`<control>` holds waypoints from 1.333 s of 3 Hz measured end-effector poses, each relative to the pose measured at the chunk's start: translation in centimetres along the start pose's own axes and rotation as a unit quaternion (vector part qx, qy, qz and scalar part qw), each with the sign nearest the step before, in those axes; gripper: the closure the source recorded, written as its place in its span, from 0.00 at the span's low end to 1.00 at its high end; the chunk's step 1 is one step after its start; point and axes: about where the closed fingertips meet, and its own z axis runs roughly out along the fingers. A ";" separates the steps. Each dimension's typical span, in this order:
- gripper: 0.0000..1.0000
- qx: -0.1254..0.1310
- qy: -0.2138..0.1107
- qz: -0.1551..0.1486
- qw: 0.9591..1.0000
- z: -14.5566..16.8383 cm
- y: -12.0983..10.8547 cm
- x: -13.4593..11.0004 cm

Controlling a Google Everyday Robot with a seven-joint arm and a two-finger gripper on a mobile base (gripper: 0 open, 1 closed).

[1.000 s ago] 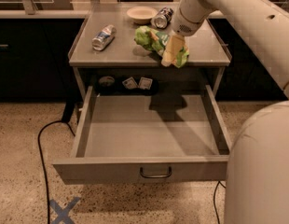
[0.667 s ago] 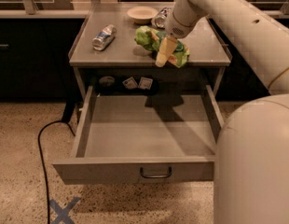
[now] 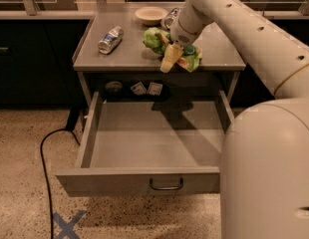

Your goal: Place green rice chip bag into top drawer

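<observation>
My tool is at the desk front edge, over the green rice chip bag lying there, apparently touching it. Grasp state: not holding anything yet. Top drawer below the desk: open.

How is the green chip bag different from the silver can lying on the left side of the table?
The green rice chip bag is bright green and crumpled; the silver can is shiny grey and round. The bag is bigger than the can. The gripper is at the bag, while the can lies alone. Both are on the table top, and neither is in the open top drawer.
</observation>
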 end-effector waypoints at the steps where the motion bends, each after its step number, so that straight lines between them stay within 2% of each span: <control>1: 0.42 0.000 0.000 0.000 1.000 0.0 0.0 0.0; 2: 0.65 0.006 0.000 0.008 1.000 -1.1 0.6 -0.3; 3: 0.88 -0.021 -0.031 0.026 0.999 -3.7 3.7 -0.4; 4: 1.00 -0.062 -0.092 0.061 0.992 -6.6 8.2 -1.3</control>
